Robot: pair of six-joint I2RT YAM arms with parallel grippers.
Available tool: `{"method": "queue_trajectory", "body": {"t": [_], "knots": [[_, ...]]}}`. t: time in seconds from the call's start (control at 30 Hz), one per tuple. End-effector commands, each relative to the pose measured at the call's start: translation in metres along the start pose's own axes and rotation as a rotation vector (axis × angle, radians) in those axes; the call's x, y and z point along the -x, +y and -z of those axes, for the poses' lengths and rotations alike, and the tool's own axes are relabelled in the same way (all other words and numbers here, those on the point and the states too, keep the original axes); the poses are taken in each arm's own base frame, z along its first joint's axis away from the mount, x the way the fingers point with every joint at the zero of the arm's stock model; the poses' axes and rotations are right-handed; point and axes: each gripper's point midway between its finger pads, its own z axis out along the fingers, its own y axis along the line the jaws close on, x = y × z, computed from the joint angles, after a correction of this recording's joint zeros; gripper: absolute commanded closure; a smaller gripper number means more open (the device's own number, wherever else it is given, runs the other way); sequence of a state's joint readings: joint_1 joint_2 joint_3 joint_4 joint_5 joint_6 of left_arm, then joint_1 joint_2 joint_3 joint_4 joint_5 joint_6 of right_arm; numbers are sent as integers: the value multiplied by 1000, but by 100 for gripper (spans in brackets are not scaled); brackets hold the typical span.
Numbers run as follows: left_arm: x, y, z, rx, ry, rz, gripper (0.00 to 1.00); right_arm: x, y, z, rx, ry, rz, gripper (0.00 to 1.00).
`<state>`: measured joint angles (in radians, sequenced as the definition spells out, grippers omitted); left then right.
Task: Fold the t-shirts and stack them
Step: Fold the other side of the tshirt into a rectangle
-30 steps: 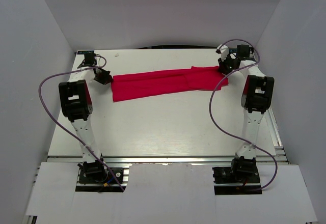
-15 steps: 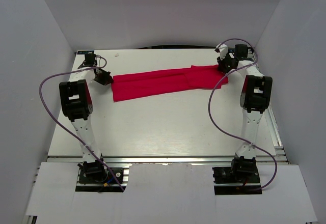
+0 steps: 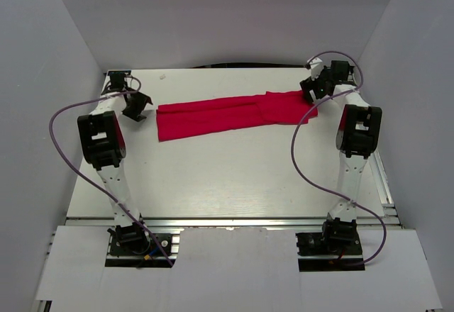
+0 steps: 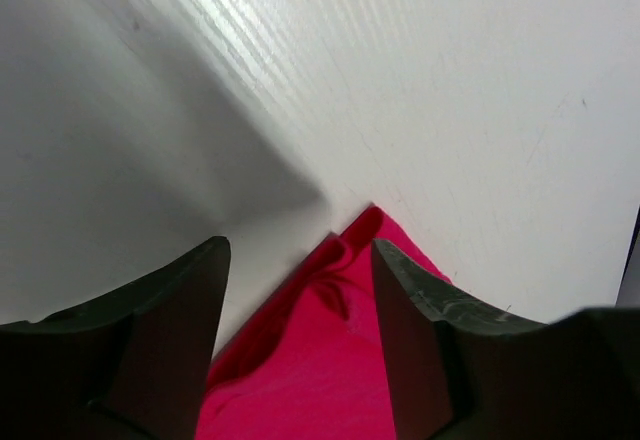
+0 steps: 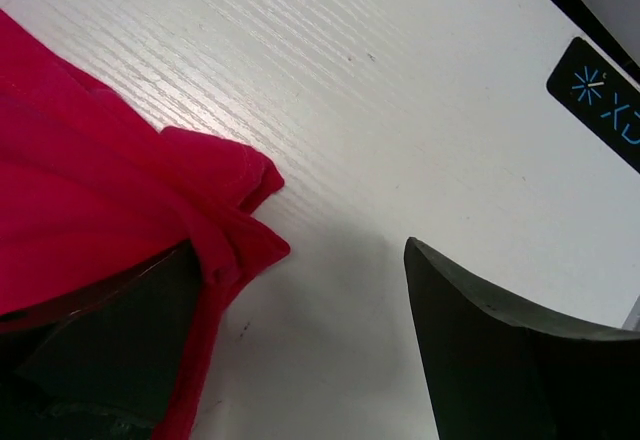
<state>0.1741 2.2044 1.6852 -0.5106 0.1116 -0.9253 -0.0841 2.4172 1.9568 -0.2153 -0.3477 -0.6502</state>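
The white surface takes most of the top view, with pale walls on three sides. On its far part lies the red t-shirt, folded into one long narrow band that goes from left to right, and the right end is a little farther from the arm bases than the left end. The band lies flat on the surface.

The two arms stand up from the near edge, one on each side, and each one reaches to one end of the band. A purple cable hangs in a loop beside the left arm.

The left hand is just at the left end of the cloth. In its wrist view the fingers stand apart, and the corner of the t-shirt shows between them, lying loose on the surface.

The right hand is at the right end. Its fingers are spread wide, holding nothing; a rumpled corner of the t-shirt lies beside one finger.

A small dark sticker with blue marks is on the surface near this hand.
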Motion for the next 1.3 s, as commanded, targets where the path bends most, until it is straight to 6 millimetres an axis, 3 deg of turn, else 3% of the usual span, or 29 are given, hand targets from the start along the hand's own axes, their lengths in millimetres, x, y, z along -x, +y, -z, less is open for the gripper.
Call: {"method": "queue_trajectory", "body": {"t": [0.0,0.17,0.3,0.43,0.57,0.7,0.77,0.9,1.03,1.2,1.27], "knots": [[31,-30,36,-76,-88,-19,30,41,-28,39,-87,-78,3,13],[49,-46,66,-138,-135,-41,27,75,-27,72,-49,-155,58,11],[54,-61,95,-221,-155,-114,24,84,23,90,195,-222,229,11],[43,-67,118,-304,-137,-193,20,51,91,116,485,-205,385,12],[17,-68,133,-407,-79,-231,16,20,124,126,622,-166,477,21],[-10,-57,151,-466,-34,-253,14,10,124,120,636,-100,331,35],[-15,-53,157,-473,-34,-273,14,13,119,116,609,-92,274,37],[-26,-47,171,-489,-26,-279,13,24,117,114,553,-105,175,36],[-42,-36,176,-505,12,-275,13,20,125,114,567,-89,161,36],[-58,-28,187,-528,36,-275,13,23,95,100,465,-28,27,34],[-64,-22,189,-525,45,-268,13,32,81,97,403,-23,-72,25]]}}
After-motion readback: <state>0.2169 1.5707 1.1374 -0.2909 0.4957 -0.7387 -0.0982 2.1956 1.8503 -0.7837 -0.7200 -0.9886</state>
